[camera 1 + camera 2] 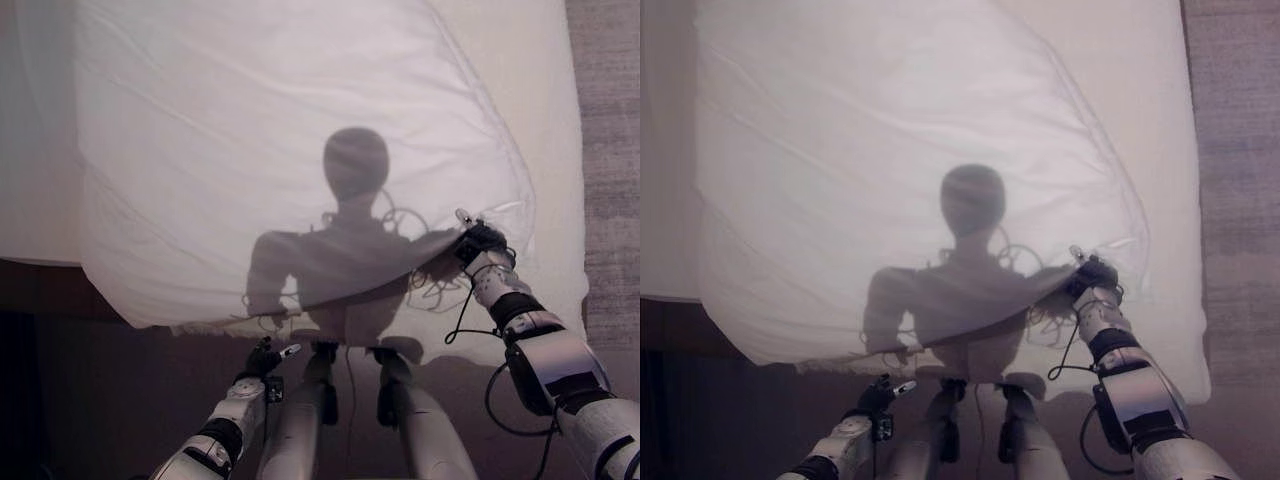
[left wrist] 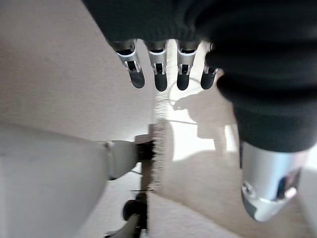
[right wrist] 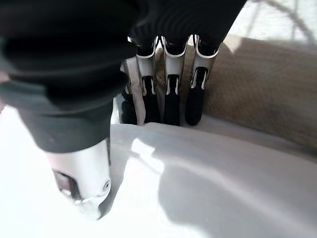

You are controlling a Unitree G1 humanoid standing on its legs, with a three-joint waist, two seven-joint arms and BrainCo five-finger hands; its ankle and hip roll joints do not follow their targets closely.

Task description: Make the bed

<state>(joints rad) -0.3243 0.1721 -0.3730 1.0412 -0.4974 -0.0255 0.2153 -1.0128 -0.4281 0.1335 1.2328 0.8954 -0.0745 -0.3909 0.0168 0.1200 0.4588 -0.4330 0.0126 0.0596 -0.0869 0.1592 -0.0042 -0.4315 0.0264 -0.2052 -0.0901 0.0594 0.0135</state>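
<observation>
Grey carpet point(image 1: 610, 150) lies right of the bed point(image 1: 555, 120). White duvet point(image 1: 250, 150), smooth w/ soft creases, covers the bed, its near edge hanging over. Right hand point(image 1: 480, 243) grasps that edge, fingers point(image 3: 171, 106) curled on cloth in wrist view. Left hand point(image 1: 262, 360) is low, apart from duvet; fingers point(image 2: 159, 74) relaxed, holding nothing.

Duvet across the bed ahead of you, one hand at its edge.
The duvet point(image 1: 290, 150) lies over the bed point(image 1: 555, 120), its near edge hanging over the bed's near side toward you. Your right hand point(image 1: 480, 243) is at that edge, right of centre, fingers curled on the fabric. Your left hand point(image 1: 262, 360) hangs below the edge, apart from it. Floor point(image 1: 610, 150) runs along the bed's right.
</observation>
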